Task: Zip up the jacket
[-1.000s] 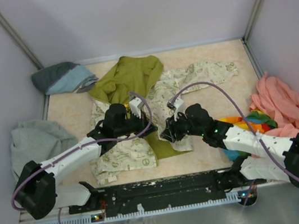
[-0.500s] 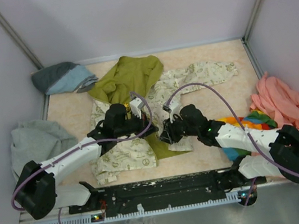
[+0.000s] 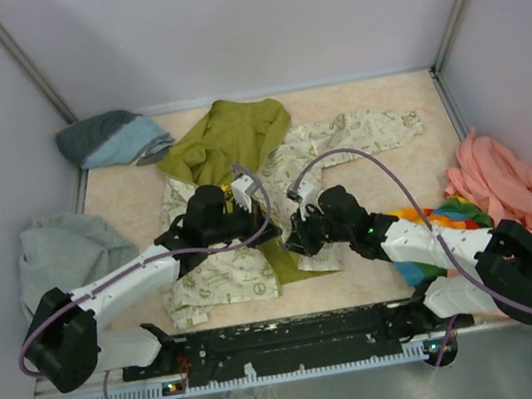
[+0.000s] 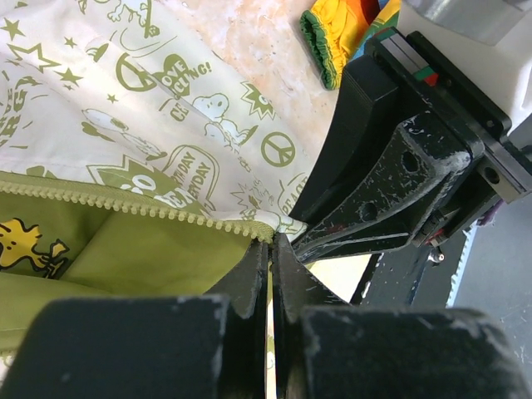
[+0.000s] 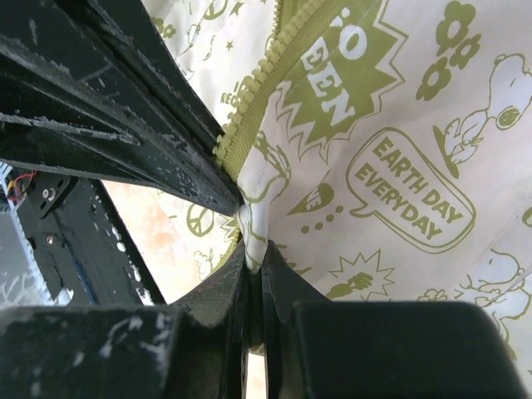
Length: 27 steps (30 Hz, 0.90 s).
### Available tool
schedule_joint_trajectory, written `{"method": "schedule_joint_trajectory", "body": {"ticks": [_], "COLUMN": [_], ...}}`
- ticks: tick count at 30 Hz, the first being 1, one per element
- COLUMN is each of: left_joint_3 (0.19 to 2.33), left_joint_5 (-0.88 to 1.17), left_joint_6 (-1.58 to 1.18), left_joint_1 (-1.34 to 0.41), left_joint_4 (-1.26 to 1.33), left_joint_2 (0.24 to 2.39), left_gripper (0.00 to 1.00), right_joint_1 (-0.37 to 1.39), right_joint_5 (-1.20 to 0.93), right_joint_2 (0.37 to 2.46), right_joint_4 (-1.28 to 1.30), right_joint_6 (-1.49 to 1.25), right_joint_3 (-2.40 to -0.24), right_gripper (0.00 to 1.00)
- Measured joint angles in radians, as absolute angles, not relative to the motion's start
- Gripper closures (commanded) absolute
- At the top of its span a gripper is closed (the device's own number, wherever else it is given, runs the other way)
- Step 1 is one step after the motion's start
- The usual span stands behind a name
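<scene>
Cream jacket (image 3: 223,277) lies unzipped; your left gripper (image 4: 270,245) and right gripper (image 5: 253,249) jaws each pinch its hem beside the zipper (image 4: 125,205), teeth not yet joined

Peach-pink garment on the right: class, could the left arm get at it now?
Probably not: the left gripper is shut on the zipper edge of the jacket, and the right arm lies across the way.

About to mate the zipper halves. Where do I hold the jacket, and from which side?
The bottom end of each zipper strip, at the hem, approached from the near edge: the jacket lies thin and flat there. The left gripper and right gripper are both shut on the right half's corner.
</scene>
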State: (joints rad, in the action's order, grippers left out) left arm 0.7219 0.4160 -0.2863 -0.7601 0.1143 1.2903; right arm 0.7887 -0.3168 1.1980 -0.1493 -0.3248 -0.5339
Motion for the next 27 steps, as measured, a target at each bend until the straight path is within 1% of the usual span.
{"method": "schedule_joint_trajectory", "body": {"ticks": [1,2,7,10,19,23,27], "left_joint_3": [0.722,0.722,0.722,0.719,0.604,0.503,0.402], "left_joint_5": [0.416,0.416,0.416,0.413,0.370,0.367,0.361], "left_joint_6": [-0.286,-0.286,-0.289,-0.303,-0.398,-0.467,-0.533], "left_joint_1": [-0.762,-0.763,-0.765,-0.768,-0.768,-0.769,-0.769], "left_joint_4": [0.112,0.111,0.111,0.109,0.174,0.274,0.396], "left_joint_2": [1.290,1.290,1.286,1.250,1.007,0.918,0.890], "left_gripper": [0.99,0.95,0.64,0.50,0.37,0.38,0.38], "right_joint_1": [0.789,0.788,0.789,0.788,0.781,0.741,0.703], "right_joint_5": [-0.320,-0.325,-0.344,-0.344,-0.388,-0.437,-0.484], "right_joint_2": [1.201,1.206,1.208,1.204,1.096,1.053,1.034], "right_joint_4": [-0.148,-0.149,-0.151,-0.190,-0.337,-0.398,-0.494], "right_joint_6": [-0.321,-0.316,-0.287,-0.265,-0.160,-0.163,-0.199], "right_joint_3": [-0.537,-0.539,-0.543,-0.544,-0.493,-0.455,-0.405], "right_gripper": [0.97,1.00,1.00,1.00,1.00,1.00,1.00]}}
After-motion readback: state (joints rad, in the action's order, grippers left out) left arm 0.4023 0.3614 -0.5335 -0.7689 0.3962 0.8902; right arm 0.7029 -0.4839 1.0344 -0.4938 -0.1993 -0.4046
